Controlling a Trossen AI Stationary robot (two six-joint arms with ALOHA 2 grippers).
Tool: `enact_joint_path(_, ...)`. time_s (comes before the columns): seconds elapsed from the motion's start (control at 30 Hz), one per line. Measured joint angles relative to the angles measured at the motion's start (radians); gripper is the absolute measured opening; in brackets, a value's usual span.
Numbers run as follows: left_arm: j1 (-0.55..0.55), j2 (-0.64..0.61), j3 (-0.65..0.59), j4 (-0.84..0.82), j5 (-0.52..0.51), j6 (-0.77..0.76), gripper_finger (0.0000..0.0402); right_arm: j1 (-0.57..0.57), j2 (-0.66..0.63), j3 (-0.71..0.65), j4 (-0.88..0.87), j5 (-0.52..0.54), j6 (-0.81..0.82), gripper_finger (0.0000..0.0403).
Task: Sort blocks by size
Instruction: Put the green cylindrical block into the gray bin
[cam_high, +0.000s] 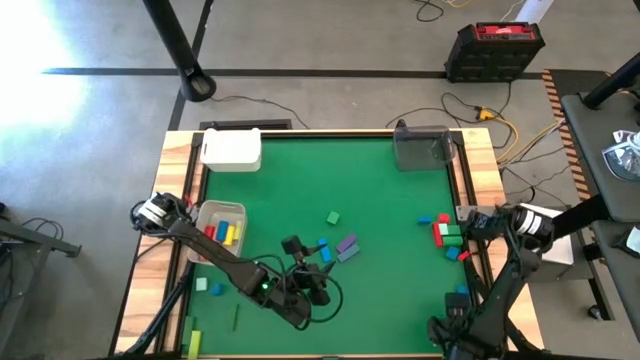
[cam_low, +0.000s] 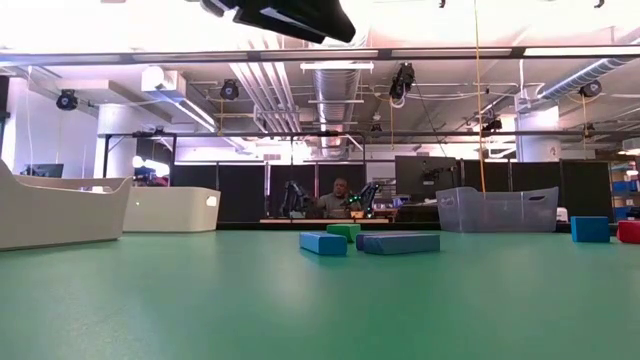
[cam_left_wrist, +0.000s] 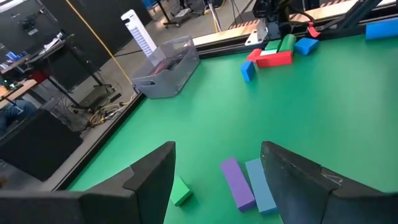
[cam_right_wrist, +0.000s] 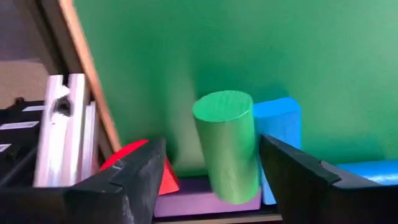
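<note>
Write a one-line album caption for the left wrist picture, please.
Open fingers of the left gripper hover above a purple bar and blue bar on green felt.

- Table surface (cam_high: 380, 210): matt green, cloth-like mat
- Table frame (cam_high: 178, 160): pale wood with visible grain
- Green cylinder block (cam_right_wrist: 227, 146): painted wood, grain showing on its end face
- Clear bin (cam_left_wrist: 166, 67): translucent plastic
- White bin (cam_high: 231, 149): smooth opaque plastic

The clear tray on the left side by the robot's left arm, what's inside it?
The clear tray holds red, yellow and blue bars lying side by side. Anything underneath them cannot be seen.
</note>
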Motion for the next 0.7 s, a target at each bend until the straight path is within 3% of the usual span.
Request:
enact_joint_path(0.23, 0.000, 0.000, 0.000, 0.000, -0.001, -0.020, 0.0221, -0.001, 0.012, 0.000, 0.006, 0.005, -0.009, 0.0180)
enact_joint_path(0.43, 0.000, 0.000, -0.001, -0.001, -0.002, -0.023, 0.0221, -0.002, 0.015, -0.003, 0.029, 0.111, -0.027, 0.0121)
enact_joint_path(0.57, -0.001, 0.000, -0.002, -0.006, -0.003, -0.027, 0.0221, -0.001, 0.012, -0.011, 0.050, 0.129, -0.045, 0.0119)
enact_joint_path(0.7, -0.003, -0.001, -0.020, -0.007, -0.049, -0.050, 0.0221, -0.001, 0.011, -0.031, 0.067, 0.143, -0.051, 0.0150)
